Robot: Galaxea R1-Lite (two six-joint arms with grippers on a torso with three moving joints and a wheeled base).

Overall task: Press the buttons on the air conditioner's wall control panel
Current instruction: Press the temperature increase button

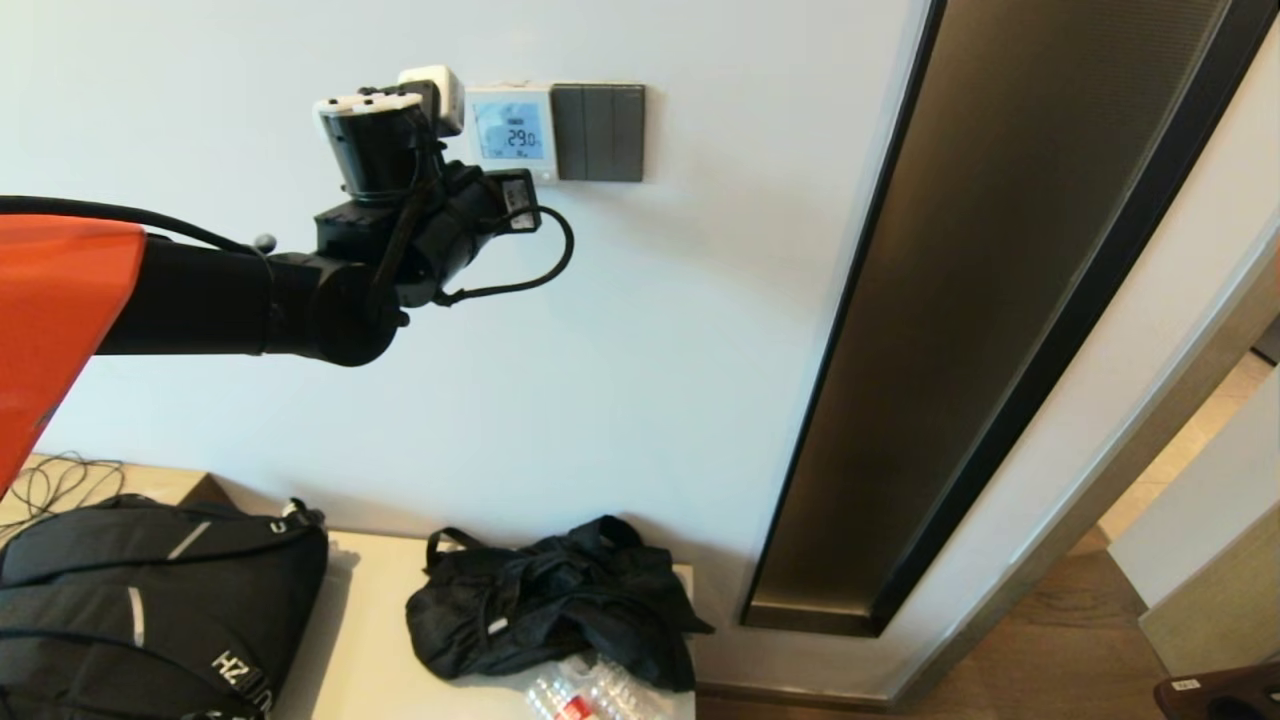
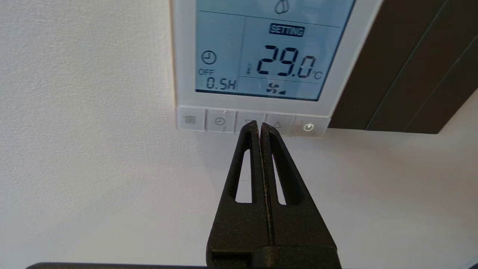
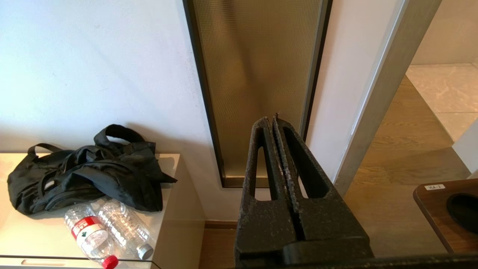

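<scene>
1. The left gripper [image 2: 258,124] fills the foreground of its wrist view, jaws pressed together with nothing between them, tips at the button row [image 2: 250,121] beneath the display.
2. The control panel [image 1: 510,130] is mounted high on the wall, reading 29.0, touching a dark switch plate [image 1: 598,132] on its right.
3. The right gripper [image 3: 274,119], jaws likewise closed and empty, hangs low near the glass door panel [image 3: 254,74].
4. Below, the bench [image 1: 365,640] carries a backpack [image 1: 150,610], a black bag [image 1: 550,600] and plastic bottles [image 3: 108,231].
</scene>
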